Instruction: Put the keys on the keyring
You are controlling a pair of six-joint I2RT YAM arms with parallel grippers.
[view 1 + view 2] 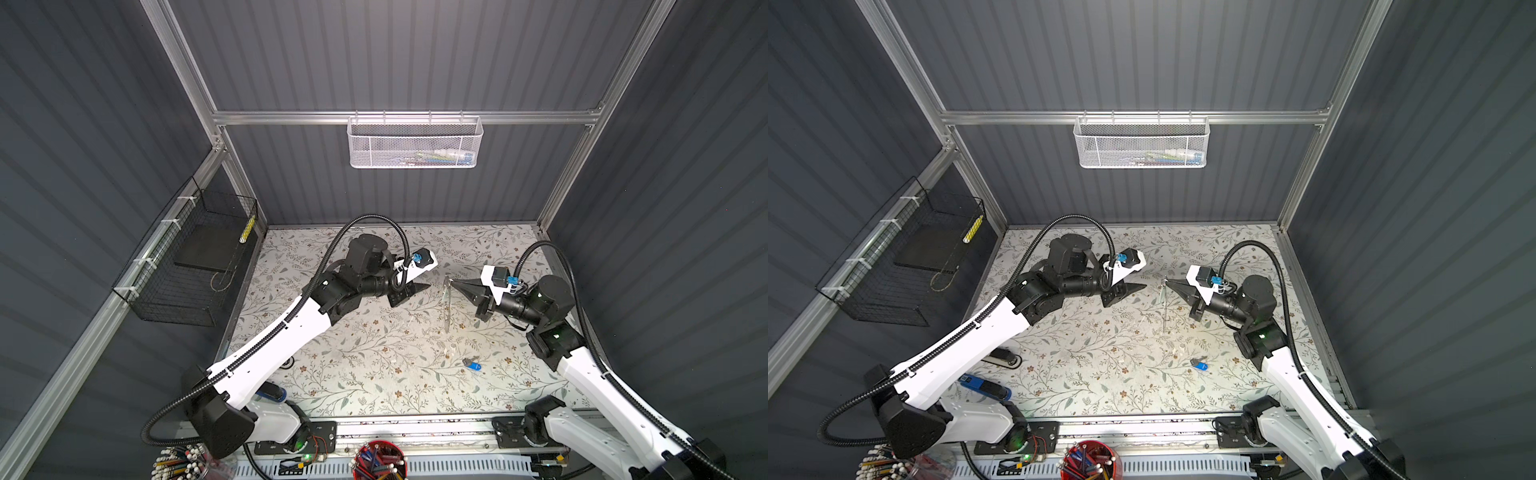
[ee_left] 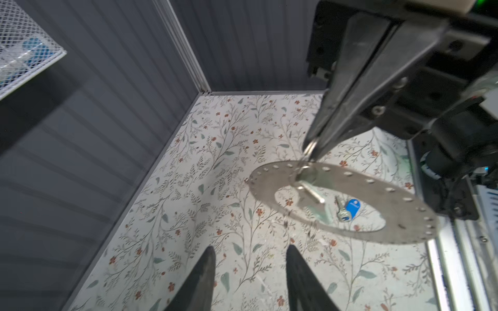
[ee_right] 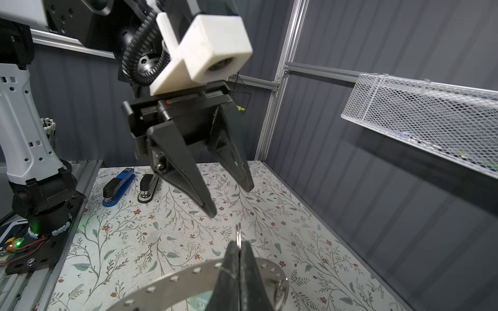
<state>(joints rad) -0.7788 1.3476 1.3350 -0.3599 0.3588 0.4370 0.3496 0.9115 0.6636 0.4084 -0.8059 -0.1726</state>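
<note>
While the right tool pinches the keyring upright, we see in a top view the left tool spread and empty just left of it, the blue-tagged key lying loose near right. Left wrist: the mint-tagged key seemingly hangs on the keyring. Right wrist: the rim faces that spread tool, for threading, we judge.

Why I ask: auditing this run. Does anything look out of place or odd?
Only the blue key stands out: it lies loose on the table, apart from the keyring, which the right pincer holds aloft by a small ring.
</note>
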